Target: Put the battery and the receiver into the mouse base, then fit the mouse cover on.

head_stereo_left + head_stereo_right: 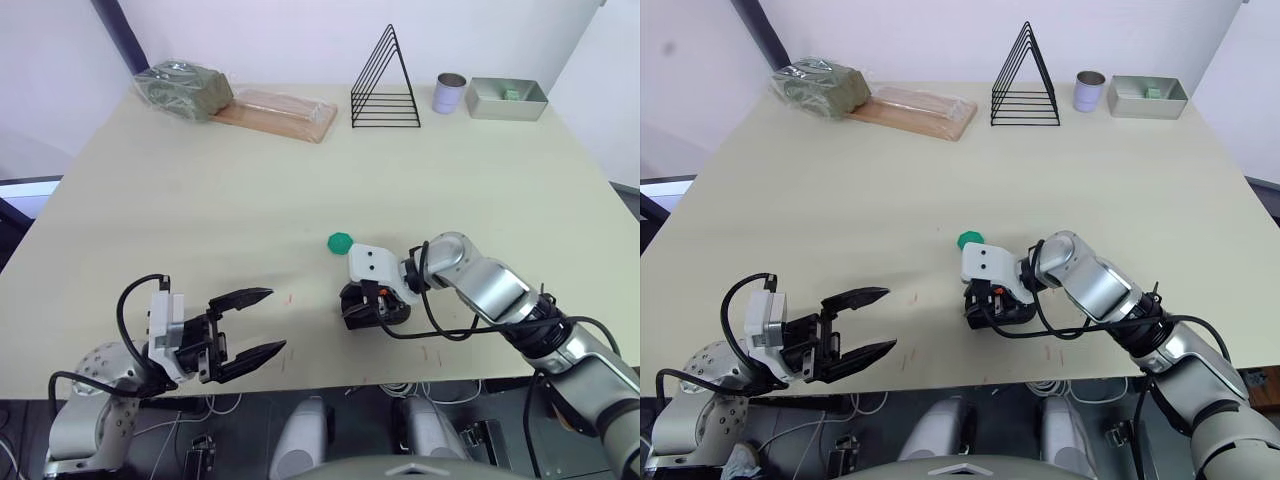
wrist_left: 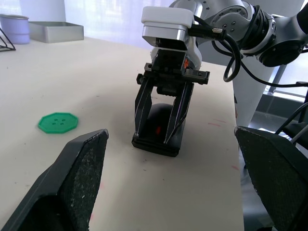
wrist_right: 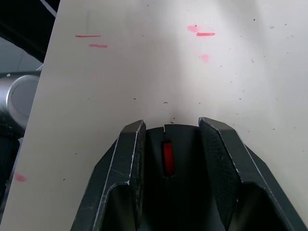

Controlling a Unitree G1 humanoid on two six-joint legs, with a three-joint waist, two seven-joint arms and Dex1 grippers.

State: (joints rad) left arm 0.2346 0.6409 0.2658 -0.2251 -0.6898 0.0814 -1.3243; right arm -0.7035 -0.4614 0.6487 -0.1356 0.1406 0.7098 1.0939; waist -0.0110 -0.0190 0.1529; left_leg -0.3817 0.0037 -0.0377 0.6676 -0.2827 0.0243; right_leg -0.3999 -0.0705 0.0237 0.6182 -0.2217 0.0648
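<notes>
The right hand (image 2: 161,137) points slantwise down at the near part of the pale surface (image 1: 250,190), its two black fingers (image 2: 143,103) standing on either side of the mouse (image 2: 160,126) and pressed against its flanks, so the mouse is held between them while it sits on the surface. In the right wrist view the mouse's black top with its red wheel fills the gap between the fingers, right under the palm. Whether the black shell seen there is the cover seated on the base or the base alone I cannot tell, and the battery and the receiver are not to be made out. Just beyond the right hand, on its far side and a little toward the left arm, a green scalloped disc (image 1: 340,242) lies flat on the surface, close to the hand but not touching it. The left hand (image 1: 262,322) hangs at the near edge, well apart from the mouse, fingers spread wide with nothing between them, pointing across toward the right hand. Far beyond both hands, along the back edge, stand a black wire rack (image 1: 386,82), a metal cup (image 1: 450,93), a grey tray (image 1: 506,99), a wooden board (image 1: 272,115) and a wrapped green bundle (image 1: 183,88).
</notes>
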